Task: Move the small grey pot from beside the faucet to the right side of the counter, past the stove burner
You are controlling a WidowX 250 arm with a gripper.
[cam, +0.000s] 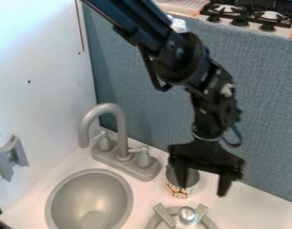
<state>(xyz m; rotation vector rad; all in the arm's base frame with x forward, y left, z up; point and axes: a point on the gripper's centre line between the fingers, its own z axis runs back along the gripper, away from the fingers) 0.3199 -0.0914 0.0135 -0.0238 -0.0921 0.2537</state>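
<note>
Camera view: gripper (202,189) open—fingers spread apart, one overlapping patterned can (178,193); inside or in front, cannot tell. Can upright on white counter (250,208), below gripper's body. Left of gripper in view—grey faucet (122,145), round sink (88,199) lower.

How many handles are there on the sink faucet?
2. One handle stands at the end of the faucet base nearer the white wall; the other handle stands at the end nearer the tool, with the curved spout between them.
</note>
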